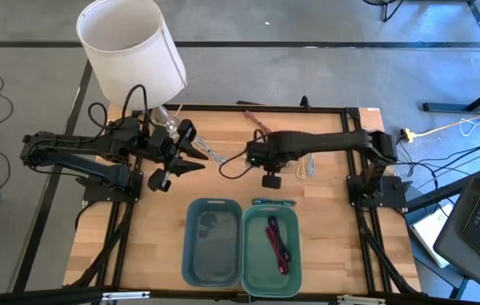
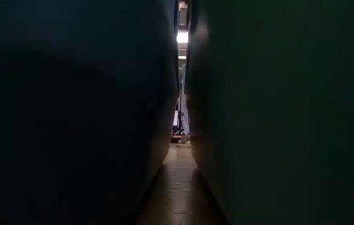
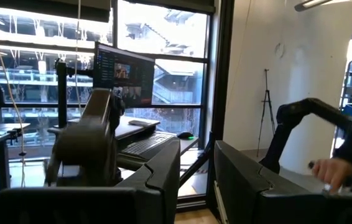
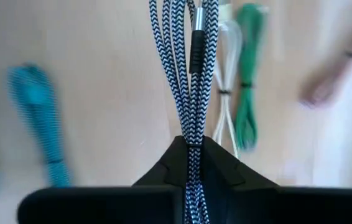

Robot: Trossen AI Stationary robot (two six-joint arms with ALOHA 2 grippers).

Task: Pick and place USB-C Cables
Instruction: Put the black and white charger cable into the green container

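Mid-frame in the high view, the right gripper (image 4: 191,163) pinches the blue-and-white braided USB-C cable bundle (image 4: 188,74). Lift straight, then carry to probably 1 teal plastic tray (image 1: 295,280) below.

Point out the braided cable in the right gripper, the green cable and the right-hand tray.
braided cable (image 4: 185,74): right wrist view, on the strands above the gripper.
green cable (image 4: 249,87): right wrist view, mid-bundle.
right-hand tray (image 1: 294,254): high view, right rim.
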